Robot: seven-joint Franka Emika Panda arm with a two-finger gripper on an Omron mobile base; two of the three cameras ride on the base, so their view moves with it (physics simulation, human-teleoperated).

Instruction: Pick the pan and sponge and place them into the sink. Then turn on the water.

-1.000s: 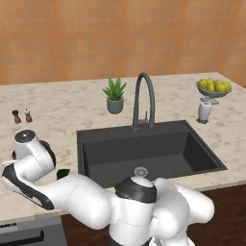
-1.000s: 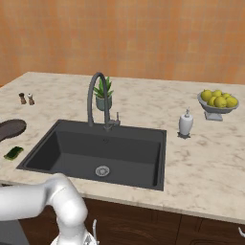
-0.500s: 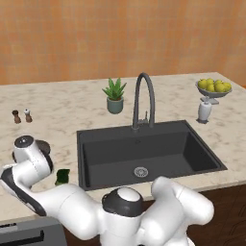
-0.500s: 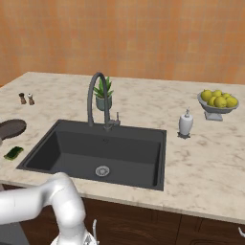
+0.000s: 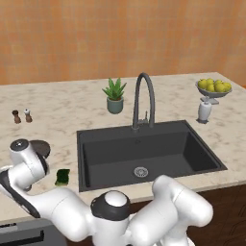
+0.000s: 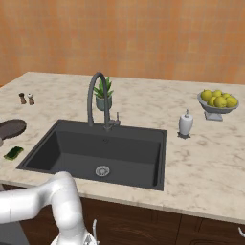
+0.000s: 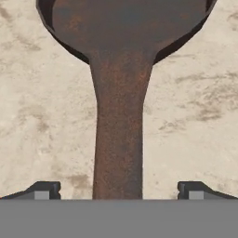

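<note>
Near the counter's left edge, the pan [image 7: 121, 69] is lined up under the gripper [image 7: 119, 190].
Left of the sink [image 5: 144, 156], the pan lies flat on the marble counter [image 5: 72, 110], its handle running between the gripper's widely parted fingertips [image 7: 44, 189]; nothing is clamped. The sponge [image 5: 62, 177] is set just beside the sink's left rim, near the front edge. A faucet [image 5: 144, 98] is mounted behind the basin.
</note>
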